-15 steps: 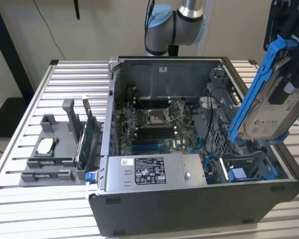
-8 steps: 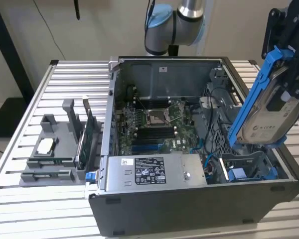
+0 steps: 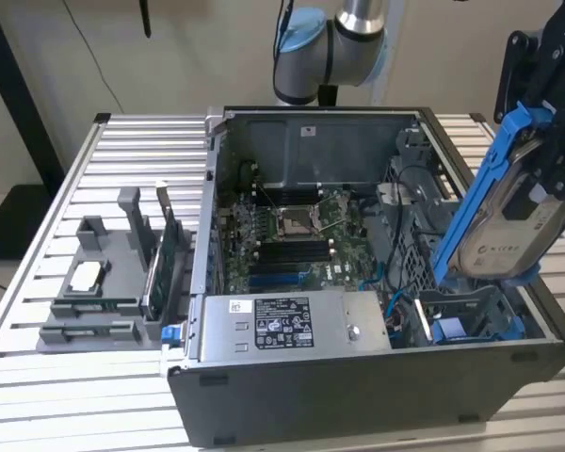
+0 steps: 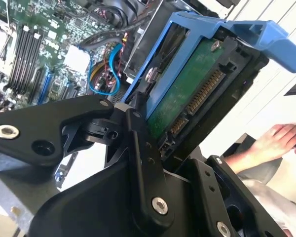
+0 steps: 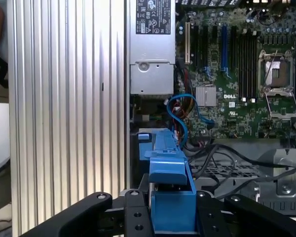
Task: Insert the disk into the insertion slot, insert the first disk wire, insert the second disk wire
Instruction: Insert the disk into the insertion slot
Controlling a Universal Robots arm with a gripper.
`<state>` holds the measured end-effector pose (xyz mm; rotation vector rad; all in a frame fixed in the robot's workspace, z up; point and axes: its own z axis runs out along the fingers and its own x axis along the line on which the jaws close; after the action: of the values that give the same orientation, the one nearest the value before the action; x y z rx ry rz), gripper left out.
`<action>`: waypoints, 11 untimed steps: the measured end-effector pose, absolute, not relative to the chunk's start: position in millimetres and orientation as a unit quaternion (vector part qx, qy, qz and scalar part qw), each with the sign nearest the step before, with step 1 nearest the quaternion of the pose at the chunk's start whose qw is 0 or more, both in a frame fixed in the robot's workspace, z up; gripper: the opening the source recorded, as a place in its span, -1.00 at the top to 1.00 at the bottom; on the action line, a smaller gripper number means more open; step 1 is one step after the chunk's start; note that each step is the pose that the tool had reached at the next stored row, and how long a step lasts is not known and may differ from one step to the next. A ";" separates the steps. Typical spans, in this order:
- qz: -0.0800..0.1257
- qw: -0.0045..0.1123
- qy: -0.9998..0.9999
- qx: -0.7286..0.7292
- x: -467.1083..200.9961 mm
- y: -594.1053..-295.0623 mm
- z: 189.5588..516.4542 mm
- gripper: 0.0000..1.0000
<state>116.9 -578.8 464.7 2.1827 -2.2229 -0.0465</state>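
Note:
The disk (image 3: pixel 510 226), a silver-grey drive in a bright blue carrier, hangs steeply tilted over the open computer case's end at the exterior view's right. My gripper (image 3: pixel 543 155) is shut on its upper part. In the second wrist view the disk's (image 4: pixel 187 94) green circuit-board side and connector edge face the camera, held between the black fingers (image 4: pixel 138 133). In the first wrist view the blue carrier (image 5: pixel 170 197) sits in my gripper (image 5: pixel 172 219). The insertion slot (image 3: pixel 466 325) lies just below the disk's lower end. Loose blue wires (image 3: pixel 395 297) (image 5: pixel 180 116) curl beside it.
A grey labelled power-supply box (image 3: pixel 282 325) fills the case's near side, with the motherboard (image 3: pixel 292 231) behind it. A grey fixture (image 3: pixel 104 282) with parts stands on the slatted table at the exterior view's left. A person's hand (image 4: pixel 276 140) shows beyond the case.

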 end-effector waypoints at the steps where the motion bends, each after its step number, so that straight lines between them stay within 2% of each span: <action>1: -0.015 0.013 -0.713 0.701 117.4 -578.8 463.7 0.35; 11: -0.017 0.011 -0.713 0.701 118.6 -578.8 459.0 0.35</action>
<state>118.6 -578.8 459.0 2.1850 -2.2250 -0.0516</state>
